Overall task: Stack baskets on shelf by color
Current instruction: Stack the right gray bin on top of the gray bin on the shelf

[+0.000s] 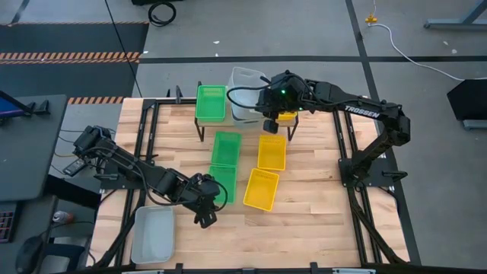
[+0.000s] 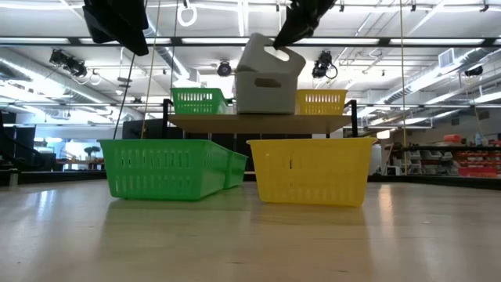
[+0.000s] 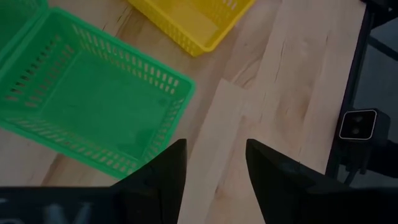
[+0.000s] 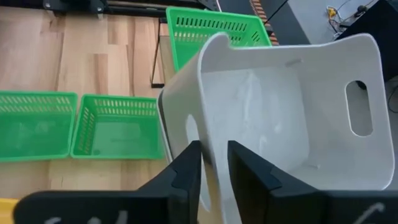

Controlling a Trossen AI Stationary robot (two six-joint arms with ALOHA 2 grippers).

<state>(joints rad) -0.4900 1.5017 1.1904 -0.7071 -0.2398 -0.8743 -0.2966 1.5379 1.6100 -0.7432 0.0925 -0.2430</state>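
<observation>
On the shelf (image 2: 258, 123) at the far middle stand a green basket (image 1: 211, 103), a yellow basket (image 2: 321, 102) and a pale grey basket (image 2: 266, 92). A second grey basket (image 2: 270, 56) sits tilted in the top of that grey one. My right gripper (image 4: 213, 168) is at this tilted basket's near end wall, its fingers a little apart. On the table lie two green baskets (image 1: 226, 148) (image 1: 221, 183), two yellow ones (image 1: 272, 152) (image 1: 261, 189) and a grey one (image 1: 152, 234). My left gripper (image 3: 214, 168) hangs open beside the nearer green basket (image 3: 93, 106), with nothing in it. My right gripper comes slanting down from the table's right and near side. One finger (image 4: 186, 171) stands outside the tilted grey basket's near end wall (image 4: 208, 124) and the other (image 4: 249, 174) inside it. The gap is wider than the wall. I cannot tell whether a finger touches it.
Black frame rails (image 1: 148, 144) run along the table's left and right sides. Bare wood (image 1: 304, 221) lies toward the near right. A small black camera block (image 3: 357, 124) sits at the table's edge near my left gripper.
</observation>
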